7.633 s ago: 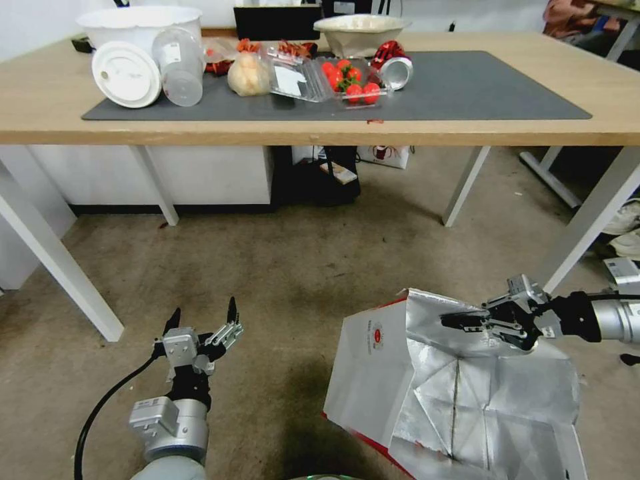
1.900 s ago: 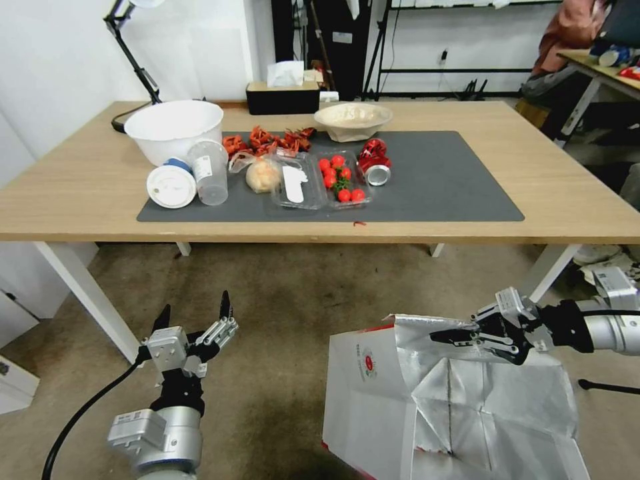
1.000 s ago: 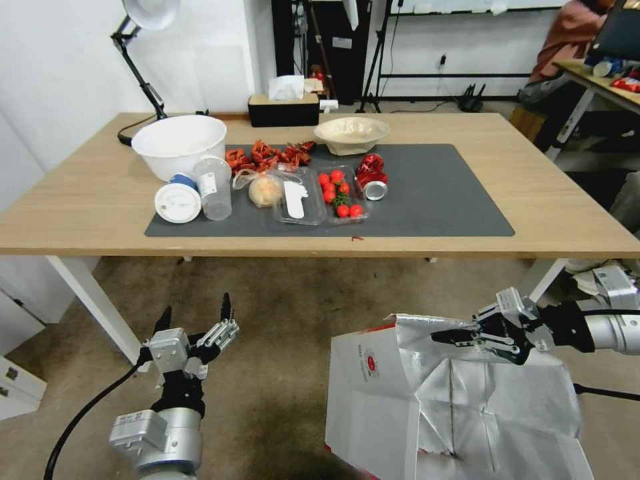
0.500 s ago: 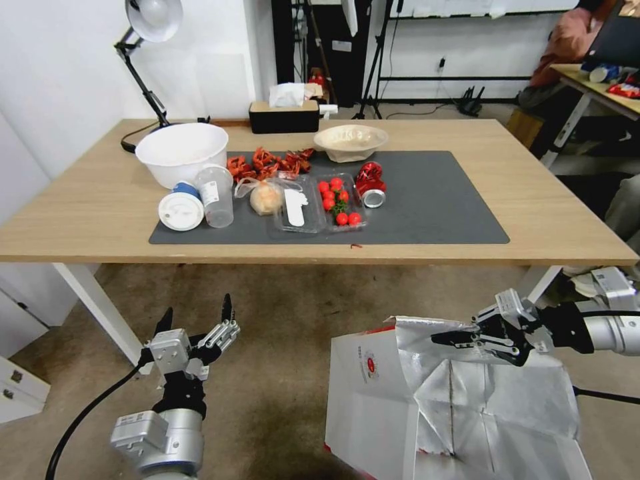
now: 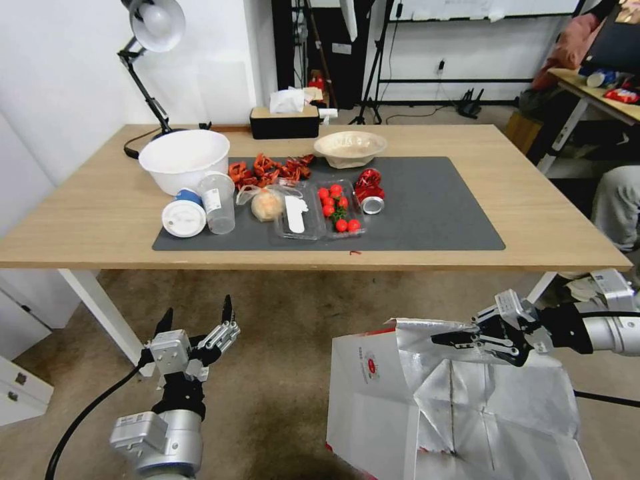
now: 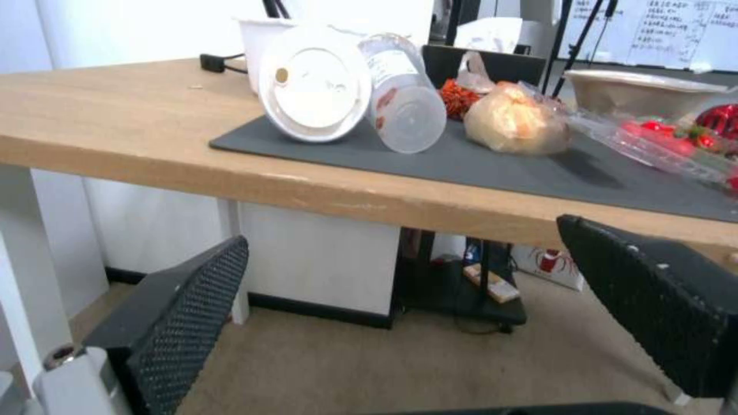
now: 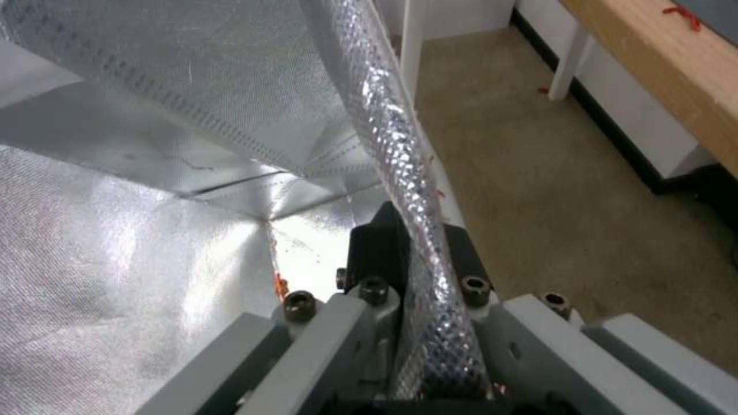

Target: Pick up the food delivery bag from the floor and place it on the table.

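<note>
The food delivery bag (image 5: 373,400), white with a small round red logo and crinkly silver foil lining (image 7: 154,190), hangs open at the lower right in the head view. Its lower part runs out of the picture. My right gripper (image 5: 445,339) is shut on the bag's foil rim, which the right wrist view shows clamped between the fingers (image 7: 454,253). Beyond the bag lies the brownish-grey floor (image 5: 293,313). The light-wood table (image 5: 547,213) with its dark grey mat (image 5: 433,207) stands ahead, higher than both grippers. My left gripper (image 5: 197,317) waits open and empty at the lower left, its fingertips (image 6: 223,259) below the table edge.
The mat's left half holds a white bowl (image 5: 183,150) and plastic cups (image 5: 217,200), its middle a tomato tray (image 5: 339,208), a red can (image 5: 369,190) and a paper bowl (image 5: 350,143). The mat's right third is bare. A white table leg (image 5: 100,310) stands close to the left gripper.
The whole head view has shifted: the table sits lower and more of the room behind shows, so the camera has moved. Both grippers and the bag keep their places in the picture.
</note>
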Controlling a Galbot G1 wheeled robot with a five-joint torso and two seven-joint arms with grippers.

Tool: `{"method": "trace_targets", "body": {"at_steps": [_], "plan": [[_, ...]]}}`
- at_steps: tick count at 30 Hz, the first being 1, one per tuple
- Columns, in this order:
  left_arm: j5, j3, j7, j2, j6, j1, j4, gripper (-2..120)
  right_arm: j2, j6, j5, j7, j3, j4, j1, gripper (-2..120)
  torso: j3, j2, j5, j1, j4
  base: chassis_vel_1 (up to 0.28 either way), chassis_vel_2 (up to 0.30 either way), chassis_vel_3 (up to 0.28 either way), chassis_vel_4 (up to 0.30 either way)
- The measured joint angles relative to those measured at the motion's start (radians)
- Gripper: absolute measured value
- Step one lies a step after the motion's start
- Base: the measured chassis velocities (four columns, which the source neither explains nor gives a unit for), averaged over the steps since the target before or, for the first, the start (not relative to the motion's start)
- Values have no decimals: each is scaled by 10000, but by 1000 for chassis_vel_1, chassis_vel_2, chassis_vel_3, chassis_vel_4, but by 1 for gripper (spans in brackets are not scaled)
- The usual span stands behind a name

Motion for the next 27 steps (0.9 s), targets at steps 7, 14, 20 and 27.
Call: {"method": "trace_targets", "body": {"at_steps": [7, 14, 20, 27], "plan": [[-3, 7, -13, 31, 2, -6, 7, 100, 22, 18, -46, -5, -13, 0, -24, 0, 233, 410, 0, 174, 0, 0, 0, 0, 0], [-33, -8, -23, 52, 14, -39, 7, 100, 28, 18, -51, -5, -40, 1, -3, 0, 414, 726, 0, 311, 0, 0, 0, 0, 0], [-42, -3, -28, 45, 24, -71, 18, 100, 17, 17, -51, -5, -43, -2, 1, 0, 584, 1023, 0, 441, 1, 0, 0, 0, 0], [-54, -3, -45, 50, 27, -78, 19, 100, -6, 3, -40, -6, -35, 5, 3, 0, 718, 1258, 0, 542, 0, 0, 0, 0, 0]]}}
